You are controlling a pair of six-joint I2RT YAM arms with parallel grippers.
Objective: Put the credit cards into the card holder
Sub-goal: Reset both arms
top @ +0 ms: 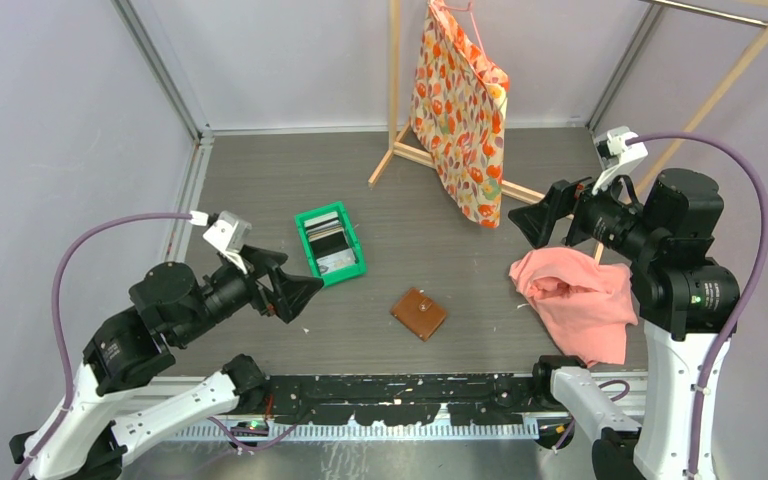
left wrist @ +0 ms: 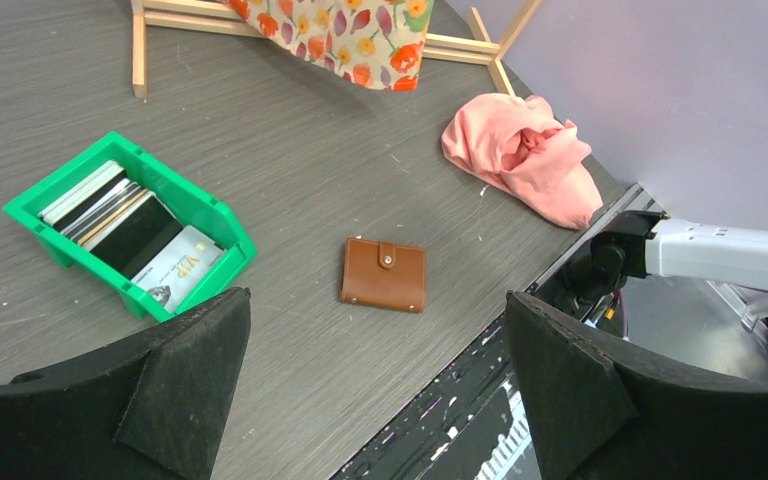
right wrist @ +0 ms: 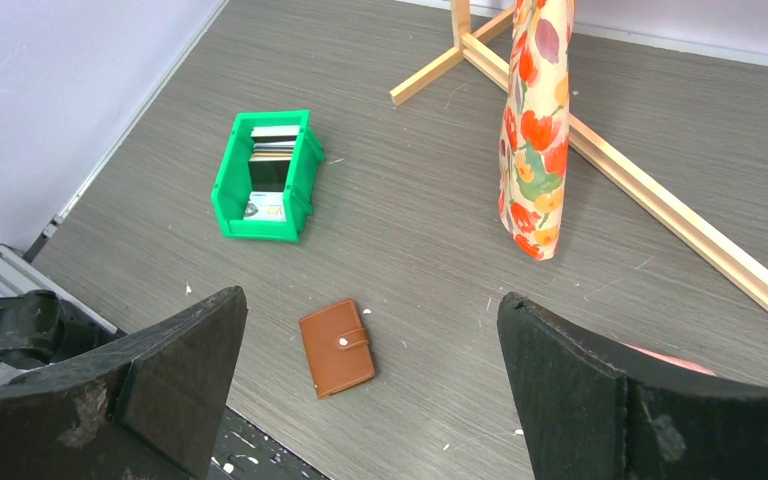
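Observation:
The card holder (top: 419, 314) is a brown leather wallet, snapped shut, lying flat near the table's front middle; it also shows in the left wrist view (left wrist: 384, 274) and the right wrist view (right wrist: 337, 347). The credit cards (top: 328, 241) stand stacked inside a green bin (top: 355, 240), with a white "VIP" card (left wrist: 177, 268) at the front; they also show in the right wrist view (right wrist: 265, 170). My left gripper (top: 298, 282) is open and empty, raised just left of the bin and wallet. My right gripper (top: 522, 225) is open and empty, raised at the right, well away from both.
A pink cloth (top: 580, 300) lies crumpled at the right front under my right arm. A floral garment (top: 460, 110) hangs on a wooden rack (top: 410, 155) at the back. Walls close the left, back and right sides.

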